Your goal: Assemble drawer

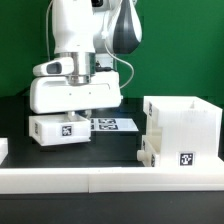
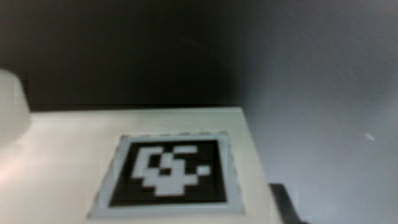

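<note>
Toward the worktop's edge on the exterior view's left, a small white tray (image 1: 62,128) is held with its tag showing, and the gripper (image 1: 81,112) hangs low over it; its fingers are clamped on a wall. A good grip, I judge, sits square on one wall so the tray stays level for sliding into the tall box (image 1: 182,122) near the opposite edge, clear of the marker board (image 1: 112,125) and the front-edge rail (image 1: 100,180).

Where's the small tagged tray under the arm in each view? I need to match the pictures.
Exterior view: small tray left of centre, beside the marker board.
Wrist view: small tray's white face fills the lower half.
Shared landmark: its black-and-white square tag.
</note>
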You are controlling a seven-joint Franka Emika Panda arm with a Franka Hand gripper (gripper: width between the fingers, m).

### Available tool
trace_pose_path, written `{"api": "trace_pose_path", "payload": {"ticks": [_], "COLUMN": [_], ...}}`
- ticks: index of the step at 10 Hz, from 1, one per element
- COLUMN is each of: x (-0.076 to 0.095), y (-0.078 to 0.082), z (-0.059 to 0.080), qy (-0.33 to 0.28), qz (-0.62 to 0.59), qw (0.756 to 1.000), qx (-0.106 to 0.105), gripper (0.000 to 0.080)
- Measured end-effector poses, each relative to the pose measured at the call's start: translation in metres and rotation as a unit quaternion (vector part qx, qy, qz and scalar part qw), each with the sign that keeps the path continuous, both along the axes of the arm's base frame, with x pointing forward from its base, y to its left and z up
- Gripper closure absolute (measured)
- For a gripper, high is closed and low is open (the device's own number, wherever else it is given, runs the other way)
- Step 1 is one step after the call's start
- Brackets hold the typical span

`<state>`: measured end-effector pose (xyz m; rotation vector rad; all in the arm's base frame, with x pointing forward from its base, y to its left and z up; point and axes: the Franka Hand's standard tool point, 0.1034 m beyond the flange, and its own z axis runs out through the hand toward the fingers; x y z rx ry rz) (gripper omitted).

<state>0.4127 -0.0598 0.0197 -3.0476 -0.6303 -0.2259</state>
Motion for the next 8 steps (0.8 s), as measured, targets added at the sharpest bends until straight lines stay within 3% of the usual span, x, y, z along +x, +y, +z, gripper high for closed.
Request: {"api": "trace_pose_path", "payload": {"ticks": [3,6,8], "x": [0.024,0.022,0.022], "y": [0.004,0.001,-0.002], "z": [0.019,0.018,0.016], "qy": [0.013,0.013,0.016], "qz": [0.049,0.063,0.163], "qw": [0.999,0.998,0.987], "qx": [0.007,0.005,-0.005], "gripper": [0.0758,0.0758,0.0758]}}
